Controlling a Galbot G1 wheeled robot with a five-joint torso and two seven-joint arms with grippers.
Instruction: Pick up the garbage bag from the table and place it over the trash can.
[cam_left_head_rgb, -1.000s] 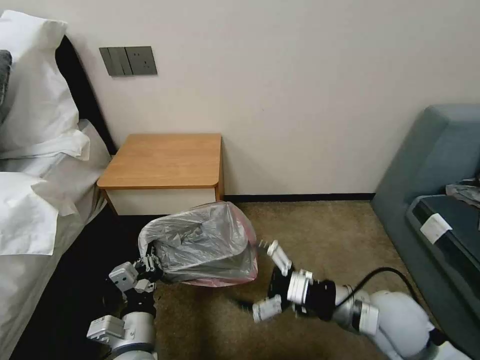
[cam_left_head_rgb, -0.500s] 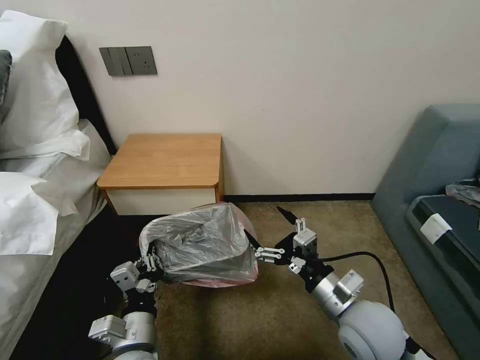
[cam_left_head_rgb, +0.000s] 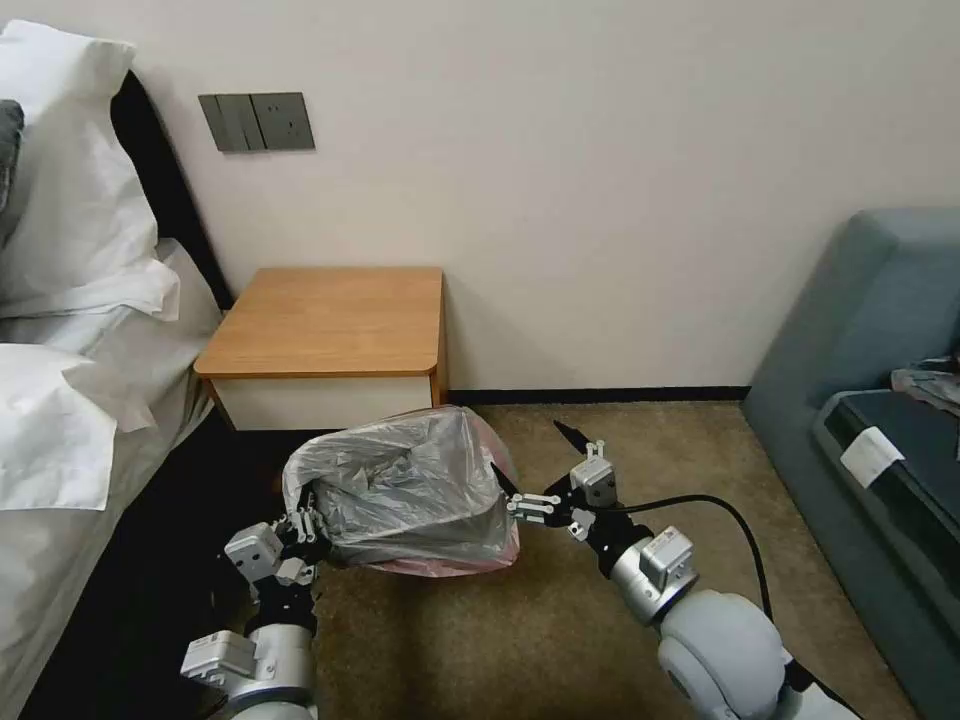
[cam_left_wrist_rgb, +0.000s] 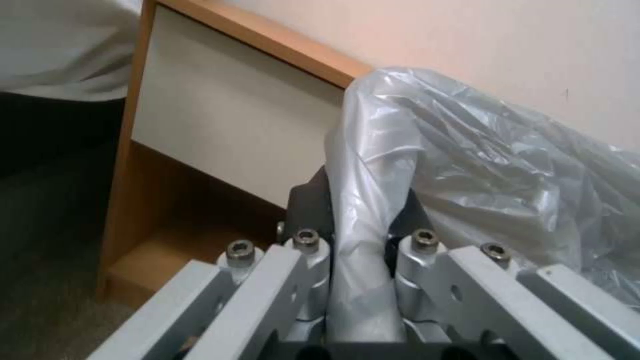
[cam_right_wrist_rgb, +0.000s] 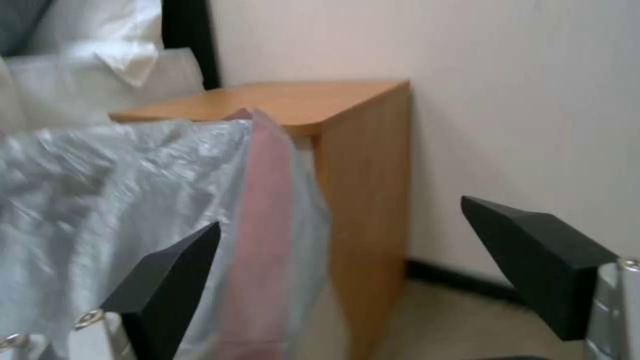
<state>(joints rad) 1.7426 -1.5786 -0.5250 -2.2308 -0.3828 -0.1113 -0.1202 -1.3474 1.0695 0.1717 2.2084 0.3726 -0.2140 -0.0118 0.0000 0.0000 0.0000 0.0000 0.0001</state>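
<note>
The left gripper (cam_left_head_rgb: 303, 527) is clamped tight on a gathered fold of the bag (cam_left_head_rgb: 410, 490), at the bag's near-left edge; in the left wrist view the plastic (cam_left_wrist_rgb: 467, 170) is pinched between the 2 closed fingers (cam_left_wrist_rgb: 307, 260). The right gripper (cam_left_head_rgb: 530, 462) is spread wide at the bag's right side, with 1 black fingertip (cam_left_head_rgb: 503, 481) at or touching the plastic and the other (cam_left_head_rgb: 568, 433) out over the carpet (cam_left_head_rgb: 640, 450). In the right wrist view the bag (cam_right_wrist_rgb: 133, 200) with its pink band lies just beside one fingertip (cam_right_wrist_rgb: 175, 272), and nothing is gripped between the 2.

The bag sits low in front of the table (cam_left_head_rgb: 330, 320), draped and puffed over what looks like the bin; the bin itself cannot be made out under the plastic. The tabletop is bare. A bed (cam_left_head_rgb: 70, 330) lies to the left and a grey-blue sofa (cam_left_head_rgb: 870, 340) to the right.
</note>
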